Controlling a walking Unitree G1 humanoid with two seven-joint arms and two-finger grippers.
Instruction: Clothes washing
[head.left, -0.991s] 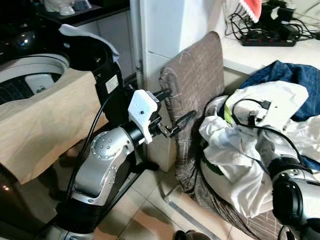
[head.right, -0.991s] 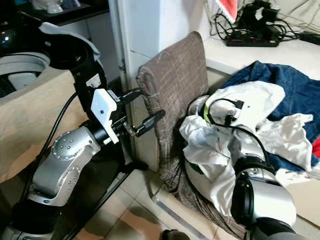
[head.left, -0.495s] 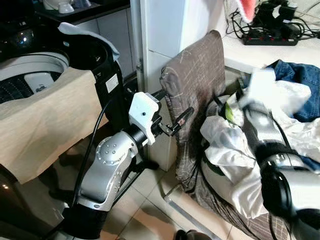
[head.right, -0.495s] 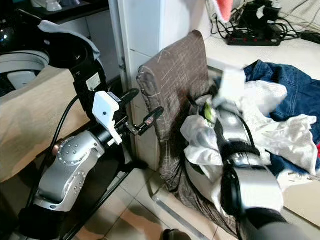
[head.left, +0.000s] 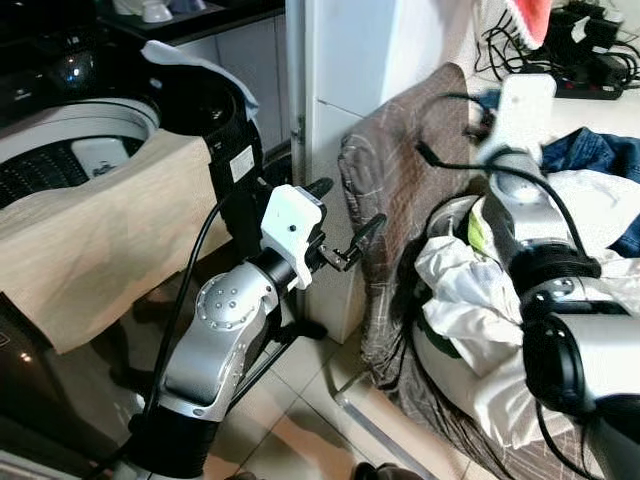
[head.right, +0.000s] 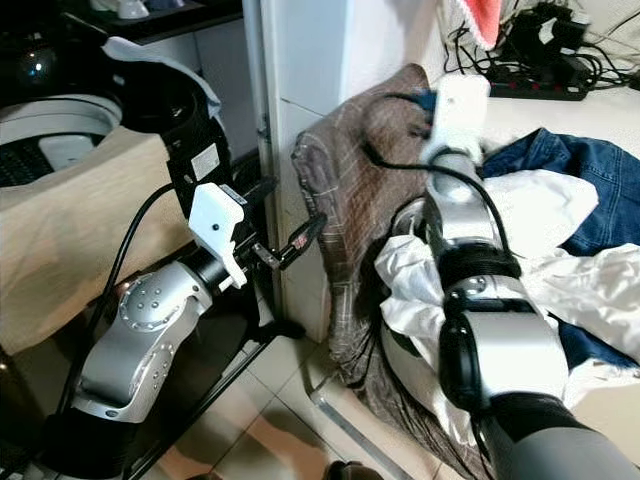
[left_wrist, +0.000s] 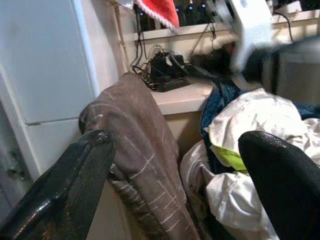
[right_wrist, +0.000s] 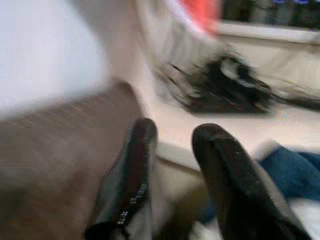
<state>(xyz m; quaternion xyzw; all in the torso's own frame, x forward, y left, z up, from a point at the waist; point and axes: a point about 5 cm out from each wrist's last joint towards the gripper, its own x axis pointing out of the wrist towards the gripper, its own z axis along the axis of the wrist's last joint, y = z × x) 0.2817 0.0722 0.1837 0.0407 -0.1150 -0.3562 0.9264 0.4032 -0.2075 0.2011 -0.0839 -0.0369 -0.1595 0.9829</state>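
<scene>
A: Where was the laundry?

B: Heaped on the seat of a chair (head.left: 440, 350) just right of the brown cloth (head.left: 400, 190), which covered the chair's upright backrest. White clothes (head.left: 470, 300) lay on top, with a bit of yellow-green (left_wrist: 227, 155) showing among them, and jeans (head.right: 560, 170) sat at the far side of the pile, beyond the brown cloth.

A: And the left gripper (head.left: 342, 222)?

B: It hung in the air just left of the brown cloth, close to it but apart. Its fingers (left_wrist: 70, 180) stood wide open with nothing between them, pointed toward the cloth and the pile.

A: The right gripper (right_wrist: 175, 150)?

B: Up by the top of the brown cloth, above the pile. The wrist picture was blurred, yet the two black fingers (right_wrist: 135, 165) showed a narrow gap between them, with nothing held. The cloth's top edge lay right beneath them; whether they touched it, I could not tell.

A: What else was about?

B: A washer (head.left: 70, 150) stood well left of the brown cloth, its round top open, a tan cloth (head.left: 110, 240) draped over its front. A white cabinet (head.left: 370, 60) rose just behind the brown cloth. On the counter (head.right: 540, 110) behind it sat a black power strip (head.right: 540, 88) with tangled cables, and something red (head.left: 528, 15) hung above.
</scene>
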